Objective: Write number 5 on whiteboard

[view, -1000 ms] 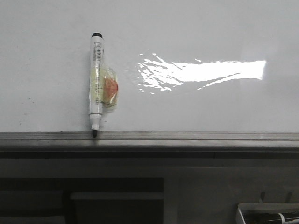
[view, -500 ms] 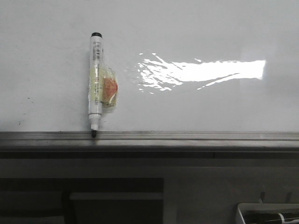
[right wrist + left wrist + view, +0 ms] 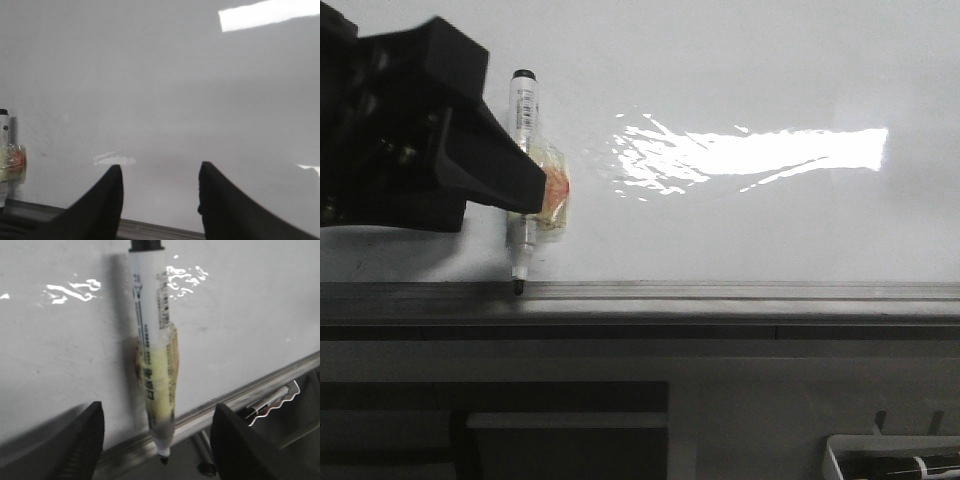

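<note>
**Whiteboard unmarked, marker bracketed by spread left fingers**

Whiteboard (image 3: 740, 70): large, glossy, white, flat, with a bright streak of glare (image 3: 760, 152) across the middle and a grey metal edge rail (image 3: 740, 292) along the near side. No digit 5 visible on any part of the surface in view.

Left gripper (image 3: 156, 440), black and blocky: spread wide in the left wrist view, one dark finger (image 3: 85, 440) on each side of the marker, neither touching it. Fingertips in view, lower parts of the fingers cut off by the frame edge. In the front view, seen only as a dark mass (image 3: 420, 130) entering from the left, covering part of the marker's barrel; finger detail lost in shadow there.

White-barrelled marker with black printed label and black end cap (image 3: 523, 110): lying flat on the board, dark tip (image 3: 519, 286) pointing at the rail and just touching or overhanging it; hard to say which. Yellowish clear tape with an orange patch (image 3: 555, 195) wrapped round the middle of the barrel. Label text too blurred to read.

Right gripper (image 3: 160, 192): two dark fingers apart, nothing between them, hovering over bare board in the right wrist view. Marker barely showing at that picture's edge, mostly cut off.

White tray corner with a dark object inside (image 3: 890, 460): below the rail at lower right, largely out of frame.
</note>
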Tool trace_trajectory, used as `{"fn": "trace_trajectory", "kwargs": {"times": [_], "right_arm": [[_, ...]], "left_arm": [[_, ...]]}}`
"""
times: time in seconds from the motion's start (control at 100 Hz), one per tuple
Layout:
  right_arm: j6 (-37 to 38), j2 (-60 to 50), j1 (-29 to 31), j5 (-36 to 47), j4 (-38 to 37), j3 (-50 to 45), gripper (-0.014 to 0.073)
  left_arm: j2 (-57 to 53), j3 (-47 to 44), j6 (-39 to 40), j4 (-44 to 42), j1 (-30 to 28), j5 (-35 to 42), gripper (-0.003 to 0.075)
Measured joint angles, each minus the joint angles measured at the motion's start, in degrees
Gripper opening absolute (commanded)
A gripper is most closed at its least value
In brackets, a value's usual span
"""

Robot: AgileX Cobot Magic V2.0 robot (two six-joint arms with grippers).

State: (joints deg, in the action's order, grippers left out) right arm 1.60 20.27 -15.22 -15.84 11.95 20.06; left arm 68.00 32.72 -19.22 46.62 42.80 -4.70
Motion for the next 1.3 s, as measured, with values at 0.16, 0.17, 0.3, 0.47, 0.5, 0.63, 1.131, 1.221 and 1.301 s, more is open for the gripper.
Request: {"fn": "trace_trajectory", "kwargs": {"times": [0.16,0.17,0.3,0.47,0.5,0.63,1.131,1.221,1.301], "right_arm": [[0.0,0.11,0.0,0.35,0.0,0.0,0.0321],[0.0,0.11,0.0,0.35,0.0,0.0,0.0321],[0.0,0.11,0.0,0.98,0.0,0.0,0.0321],[0.0,0.25,0.0,-0.62,0.0,1.68,0.0316],[0.0,0.36,0.0,-1.58,0.0,2.41,0.0316],[-3.87,2.33,-1.29,-7.15,0.0,7.28,0.0316],[-34.66,22.27,-24.66,-12.64,12.83,17.8,0.0467],[-35.65,25.58,-28.92,-8.94,13.05,17.8,0.0505],[-35.87,28.59,-31.41,-4.95,13.15,17.8,0.0505]], "left_arm": [[3.21,0.25,0.0,0.44,0.25,2.36,0.037],[3.43,0.34,0.0,0.53,0.41,2.37,0.0367],[4.78,0.63,0.0,0.59,0.45,3.0,0.0246],[5.15,0.67,0.0,0.59,0.54,2.67,-0.0017],[5.03,0.67,0.0,0.59,0.54,2.53,-0.002],[3.32,2.49,-0.67,-3.87,0.43,-1.36,-0.002],[-0.51,13.58,-32.73,-30.59,7.79,-27.24,-0.002],[-0.51,13.58,-34.61,-32.36,8.53,-27.45,-0.002],[-0.51,13.58,-35.23,-33.0,8.75,-27.45,-0.002]]}}
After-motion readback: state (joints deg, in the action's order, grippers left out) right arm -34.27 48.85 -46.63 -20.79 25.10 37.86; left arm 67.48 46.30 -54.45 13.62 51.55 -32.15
